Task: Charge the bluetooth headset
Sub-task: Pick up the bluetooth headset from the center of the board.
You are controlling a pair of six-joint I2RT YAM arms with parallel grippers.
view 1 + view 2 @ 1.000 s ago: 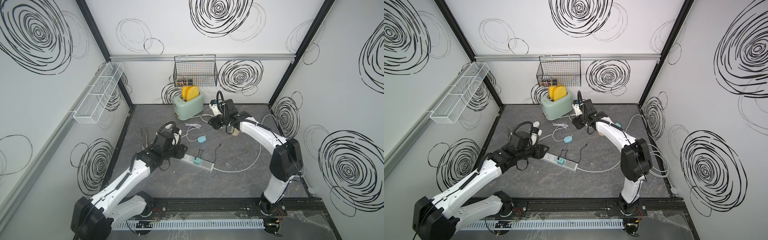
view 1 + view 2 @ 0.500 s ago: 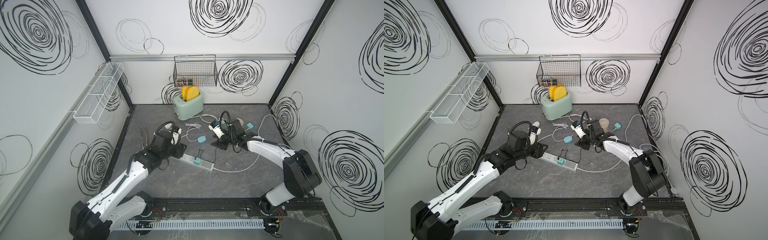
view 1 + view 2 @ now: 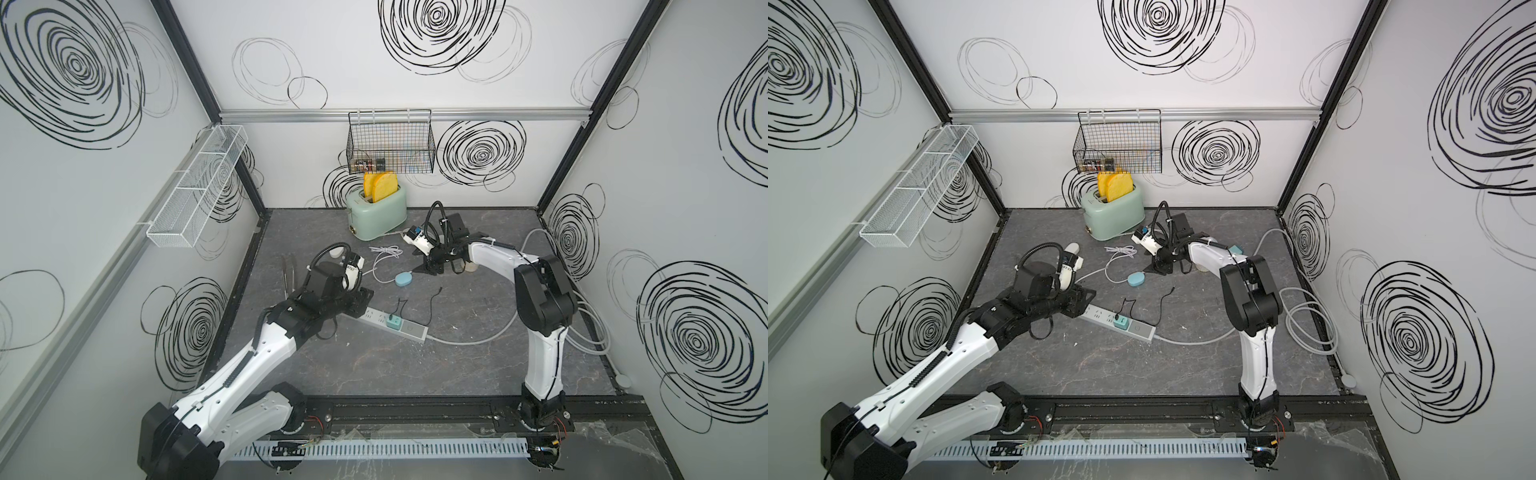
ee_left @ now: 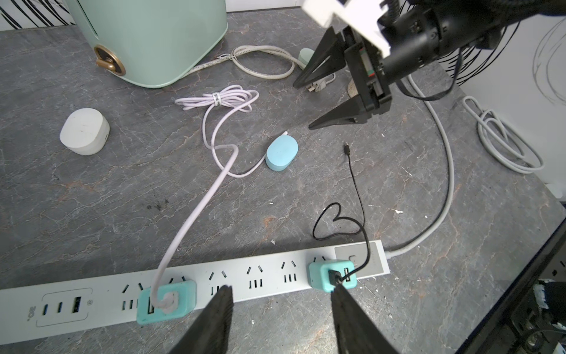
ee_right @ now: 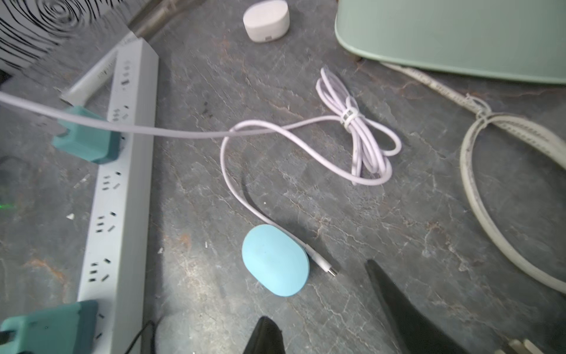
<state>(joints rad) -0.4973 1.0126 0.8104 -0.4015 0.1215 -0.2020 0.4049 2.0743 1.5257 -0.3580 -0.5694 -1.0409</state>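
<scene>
With right fingers (image 5: 398, 309) and left fingers (image 4: 214, 321) both apart and empty, a careless pinch may flick the loose plug (image 5: 330, 270) away from the blue headset case (image 5: 274, 260).

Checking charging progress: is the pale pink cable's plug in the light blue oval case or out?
Out: the pale pink cable's plug lies bare beside the light blue oval case, metal tip exposed.

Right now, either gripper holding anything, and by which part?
Nothing held: left gripper open at the power strip, right gripper open near the blue case.
</scene>
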